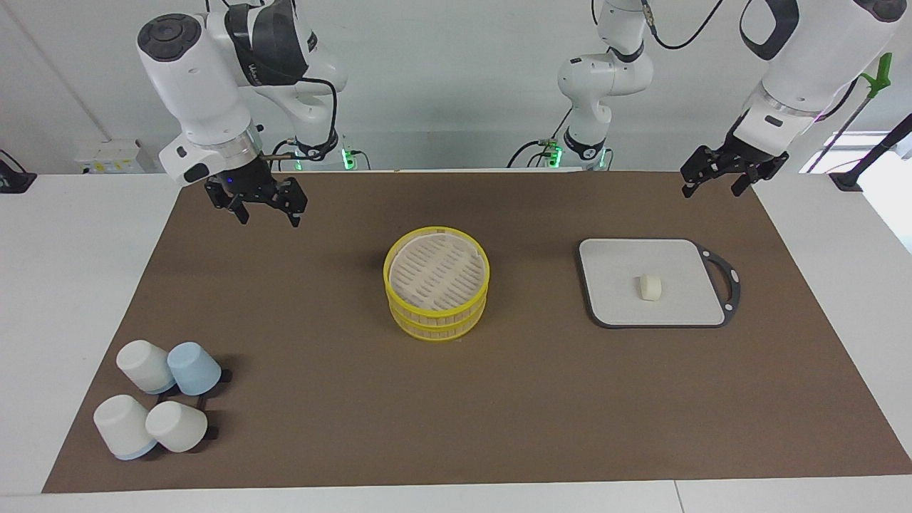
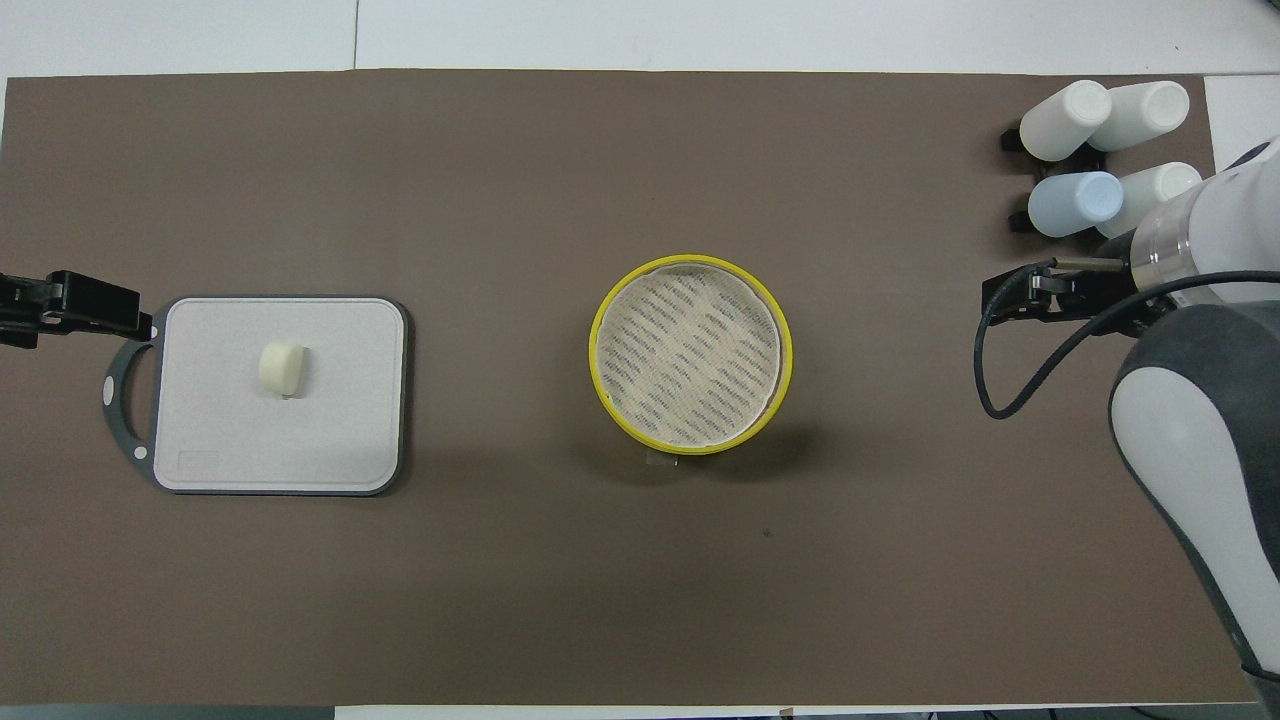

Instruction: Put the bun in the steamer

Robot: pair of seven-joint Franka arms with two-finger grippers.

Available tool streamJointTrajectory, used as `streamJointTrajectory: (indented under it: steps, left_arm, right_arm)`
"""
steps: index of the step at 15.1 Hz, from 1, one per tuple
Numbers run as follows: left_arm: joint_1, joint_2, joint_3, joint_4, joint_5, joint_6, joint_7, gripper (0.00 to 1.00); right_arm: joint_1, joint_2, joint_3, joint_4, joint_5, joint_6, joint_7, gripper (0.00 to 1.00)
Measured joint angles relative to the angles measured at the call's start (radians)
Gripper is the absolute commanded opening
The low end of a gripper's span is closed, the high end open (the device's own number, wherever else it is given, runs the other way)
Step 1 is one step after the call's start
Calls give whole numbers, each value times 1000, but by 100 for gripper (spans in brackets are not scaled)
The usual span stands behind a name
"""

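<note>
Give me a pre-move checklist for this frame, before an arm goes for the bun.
1. bun lies free on the grey board: ok.
2. steamer top tier holds nothing: ok.
3. left gripper empty, fingers open, raised beside the board: ok.
4. right gripper holds nothing, raised at its own end: ok.
5. cups stand apart from bun and steamer: ok.

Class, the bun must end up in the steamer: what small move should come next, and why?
Probably lower the left tool toward the bun on the grey board. It hangs up by that board; the steamer is empty.
</note>
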Motion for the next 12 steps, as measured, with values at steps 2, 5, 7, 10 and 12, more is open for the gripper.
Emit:
streamJointTrajectory:
  steps: [2, 5, 7, 10, 12]
  left_arm:
    - [0, 0, 0, 0, 0, 0, 0, 100]
    - [0, 0, 0, 0, 0, 0, 0, 100]
    - [0, 0, 0, 0, 0, 0, 0, 100]
    - [0, 0, 0, 0, 0, 0, 0, 100]
    - [0, 0, 0, -2, 0, 0, 0, 100]
  right_arm:
    - [0, 0, 0, 0, 0, 0, 0, 100]
    - [0, 0, 0, 0, 0, 0, 0, 100]
    - [0, 0, 3, 0, 0, -1, 0, 100]
    - [3, 0, 52, 1, 4, 24, -3, 100]
    - [13, 11, 121, 17, 7, 45, 28, 100]
